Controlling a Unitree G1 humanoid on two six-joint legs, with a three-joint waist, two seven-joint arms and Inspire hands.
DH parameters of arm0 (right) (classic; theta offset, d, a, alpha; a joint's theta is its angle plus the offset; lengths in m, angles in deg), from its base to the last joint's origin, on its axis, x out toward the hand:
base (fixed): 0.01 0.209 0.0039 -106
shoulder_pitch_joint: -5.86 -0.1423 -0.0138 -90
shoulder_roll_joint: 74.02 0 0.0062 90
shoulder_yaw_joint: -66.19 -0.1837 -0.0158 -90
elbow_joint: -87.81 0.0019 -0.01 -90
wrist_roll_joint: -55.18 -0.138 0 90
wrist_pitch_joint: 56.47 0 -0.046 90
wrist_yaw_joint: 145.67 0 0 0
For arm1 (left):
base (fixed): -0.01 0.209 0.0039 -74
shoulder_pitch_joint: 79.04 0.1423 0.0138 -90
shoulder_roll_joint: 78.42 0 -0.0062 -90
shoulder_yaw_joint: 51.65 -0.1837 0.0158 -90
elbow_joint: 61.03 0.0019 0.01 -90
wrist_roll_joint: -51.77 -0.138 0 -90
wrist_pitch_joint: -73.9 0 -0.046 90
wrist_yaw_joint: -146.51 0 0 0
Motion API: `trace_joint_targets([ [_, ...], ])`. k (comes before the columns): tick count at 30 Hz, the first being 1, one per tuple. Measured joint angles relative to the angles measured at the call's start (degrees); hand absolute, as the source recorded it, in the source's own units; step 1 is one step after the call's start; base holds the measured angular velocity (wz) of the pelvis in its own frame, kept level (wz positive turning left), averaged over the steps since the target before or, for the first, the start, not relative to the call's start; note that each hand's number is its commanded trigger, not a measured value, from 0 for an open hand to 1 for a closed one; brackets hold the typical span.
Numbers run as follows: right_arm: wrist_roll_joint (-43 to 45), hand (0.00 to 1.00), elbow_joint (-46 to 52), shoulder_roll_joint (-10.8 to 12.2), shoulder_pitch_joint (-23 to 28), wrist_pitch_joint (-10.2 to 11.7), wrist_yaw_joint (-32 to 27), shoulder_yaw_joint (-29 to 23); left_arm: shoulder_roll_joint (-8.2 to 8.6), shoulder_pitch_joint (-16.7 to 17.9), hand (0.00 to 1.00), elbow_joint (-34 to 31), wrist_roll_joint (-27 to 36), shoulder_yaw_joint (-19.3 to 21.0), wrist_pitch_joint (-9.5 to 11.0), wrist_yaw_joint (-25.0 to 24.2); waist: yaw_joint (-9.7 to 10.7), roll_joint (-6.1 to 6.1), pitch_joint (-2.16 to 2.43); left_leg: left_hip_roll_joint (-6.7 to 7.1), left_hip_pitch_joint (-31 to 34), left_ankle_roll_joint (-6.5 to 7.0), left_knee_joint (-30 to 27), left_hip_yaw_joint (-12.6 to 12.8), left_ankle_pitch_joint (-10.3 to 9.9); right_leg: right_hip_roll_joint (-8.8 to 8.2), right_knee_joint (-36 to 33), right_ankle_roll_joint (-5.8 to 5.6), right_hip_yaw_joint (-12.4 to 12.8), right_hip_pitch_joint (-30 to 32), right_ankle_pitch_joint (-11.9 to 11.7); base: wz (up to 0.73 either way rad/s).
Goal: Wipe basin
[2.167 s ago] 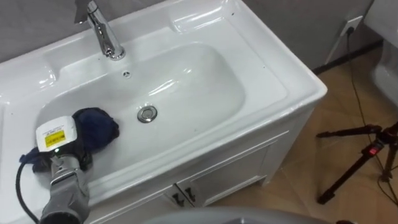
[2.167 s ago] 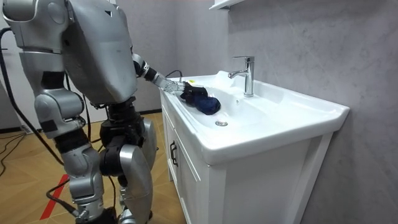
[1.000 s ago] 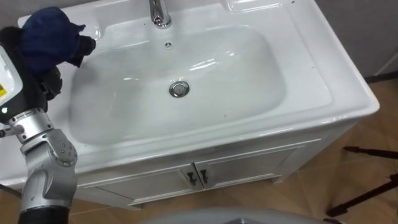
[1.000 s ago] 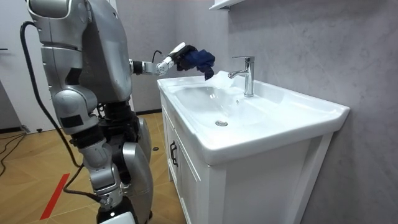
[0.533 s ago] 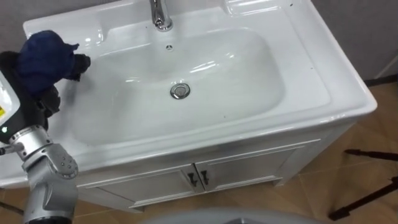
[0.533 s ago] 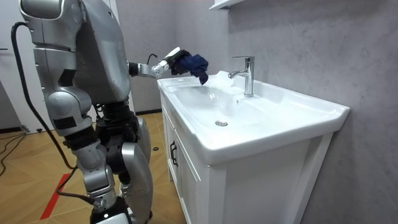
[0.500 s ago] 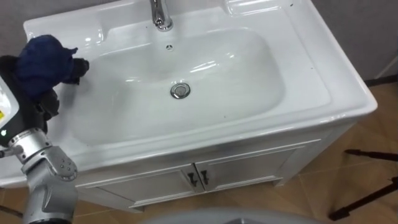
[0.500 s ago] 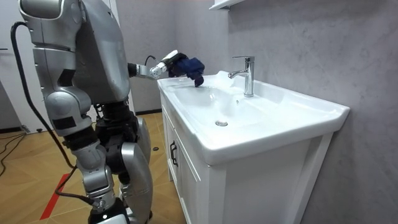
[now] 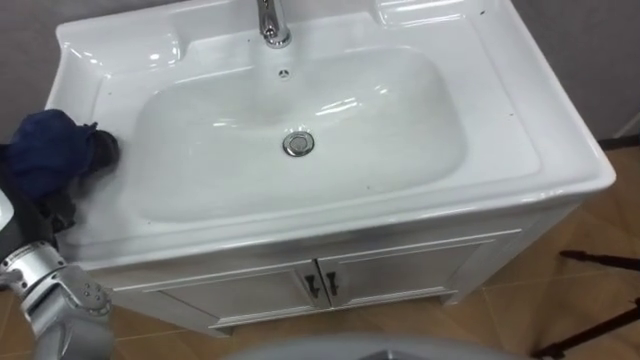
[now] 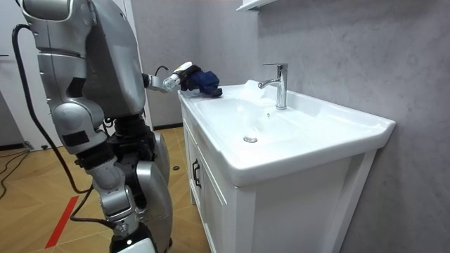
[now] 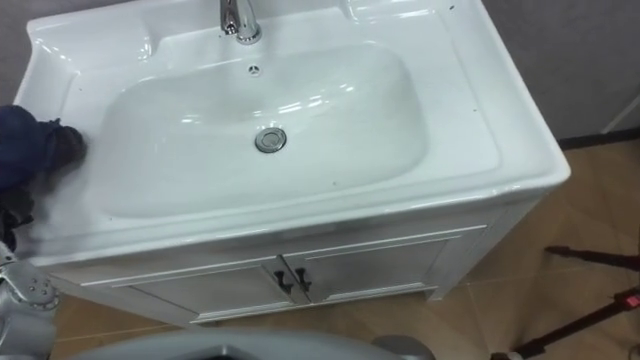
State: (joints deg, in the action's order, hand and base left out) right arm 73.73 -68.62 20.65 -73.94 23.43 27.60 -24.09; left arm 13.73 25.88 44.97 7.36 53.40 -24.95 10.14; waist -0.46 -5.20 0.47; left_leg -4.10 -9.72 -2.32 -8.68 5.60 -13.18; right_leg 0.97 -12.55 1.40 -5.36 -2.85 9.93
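Observation:
A white basin [image 9: 560, 130] is set in a white cabinet, with a chrome tap [image 9: 272, 25] at the back and a round drain [image 9: 298, 144] in the middle of the bowl. My left hand [image 9: 58, 212] is at the basin's left rim, fingers curled round a bunched dark blue cloth [image 9: 42, 155]. The cloth is held above the flat rim, outside the bowl. In the room view I stand upright at the basin's front corner with the left hand [image 10: 173, 81] stretched out, holding the cloth [image 10: 201, 81] over the rim's far end, left of the tap [image 10: 280, 84].
Two cabinet doors with dark handles [image 9: 320, 285] sit under the basin. A black tripod leg [image 9: 600, 262] stands on the wood floor at the lower right. A grey wall runs behind the basin, and a shelf corner [image 10: 252, 5] hangs above the tap.
My left hand has carried the cloth from above the basin's back left corner down and towards me, to the left rim. The eye view has shifted slightly.

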Motion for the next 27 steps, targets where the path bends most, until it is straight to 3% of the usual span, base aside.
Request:
trace_joint_targets([
  [7,0.0,0.00,0.1,0.0,0.0,0.0,0.0,0.0,1.61,0.4,0.00,1.5,0.0,0.0,0.0,0.0,-0.1,0.37,0.40,0.00,0.0,0.00,0.0,0.0,0.0,0.04,0.0,0.00,0.0,0.0,0.0,0.00],
  [12,0.0,0.00,0.1,0.2,0.0,0.0,0.1,0.0,1.79,0.4,0.00,1.8,1.8,0.0,0.0,0.0,0.0,0.87,0.39,0.02,0.0,0.00,-0.1,0.0,0.0,0.02,0.2,0.00,0.1,-0.1,0.0,0.00],
  [14,0.0,0.00,0.1,0.2,0.1,0.0,0.4,0.1,1.79,0.4,0.00,1.7,2.4,0.0,0.0,0.0,0.0,0.71,0.47,0.03,0.0,0.00,-0.2,0.0,0.0,0.01,0.2,0.00,0.1,-0.2,0.0,0.00],
  [16,0.0,0.00,0.0,0.2,0.1,0.0,0.4,0.1,1.79,0.4,0.00,1.5,2.8,0.0,0.0,0.0,0.0,0.49,0.20,0.04,0.0,0.00,-0.4,0.0,0.0,-0.02,0.1,0.00,0.1,-0.2,0.0,0.00],
  [21,0.0,0.00,-0.2,0.2,0.1,0.0,0.3,0.1,1.78,0.2,0.00,0.9,5.1,0.0,0.1,0.4,0.1,-0.18,0.08,0.04,0.1,0.00,-0.5,-0.1,0.0,-0.05,-0.1,0.00,0.1,-0.1,0.0,0.00],
  [27,-0.1,0.00,-0.3,0.2,0.0,0.1,-0.3,0.1,1.78,-0.7,0.00,-0.9,6.3,0.1,0.3,1.7,0.5,-0.68,0.14,0.13,0.5,0.00,-0.8,-0.8,0.0,-0.21,-0.2,0.00,-0.5,0.0,0.0,0.05],
])
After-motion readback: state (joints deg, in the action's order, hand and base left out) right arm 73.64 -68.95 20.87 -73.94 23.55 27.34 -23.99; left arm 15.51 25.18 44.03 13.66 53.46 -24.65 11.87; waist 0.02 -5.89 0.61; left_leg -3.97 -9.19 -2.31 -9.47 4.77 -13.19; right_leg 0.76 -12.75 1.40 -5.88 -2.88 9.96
